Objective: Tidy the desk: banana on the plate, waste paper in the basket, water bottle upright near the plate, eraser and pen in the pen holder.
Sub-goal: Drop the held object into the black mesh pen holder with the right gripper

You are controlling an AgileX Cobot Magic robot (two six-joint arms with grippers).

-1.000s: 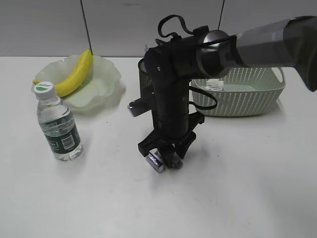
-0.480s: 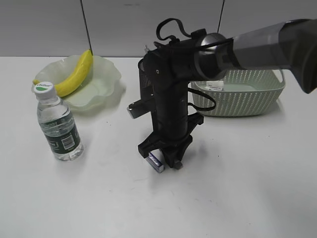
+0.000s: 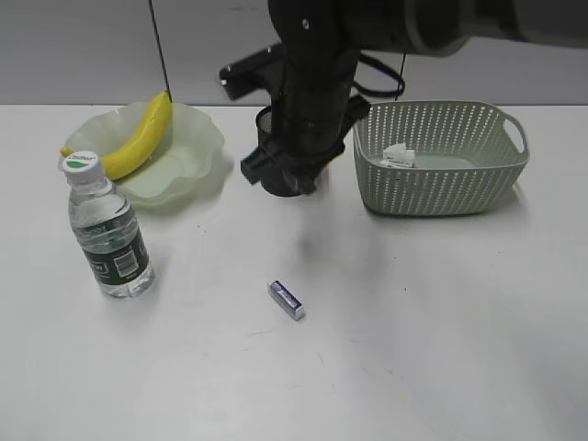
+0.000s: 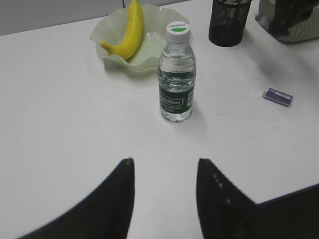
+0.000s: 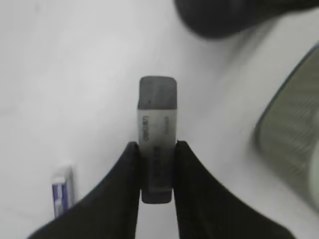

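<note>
So the right pincer (image 5: 157, 145) is clamped on a grey eraser (image 5: 158, 117), up off the table (image 3: 432, 349) right beside the holder (image 3: 265, 126). Eraser step, I'd say. Next it needs lining up over the holder's mouth, then letting go. The left pincer (image 4: 164, 169) hangs half open, empty.

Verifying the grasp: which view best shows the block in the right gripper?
The right wrist view: the grey printed block is seen close up, clamped between the fingers of the right gripper. In the exterior view the arm hides it, and the left wrist view does not show it.
</note>
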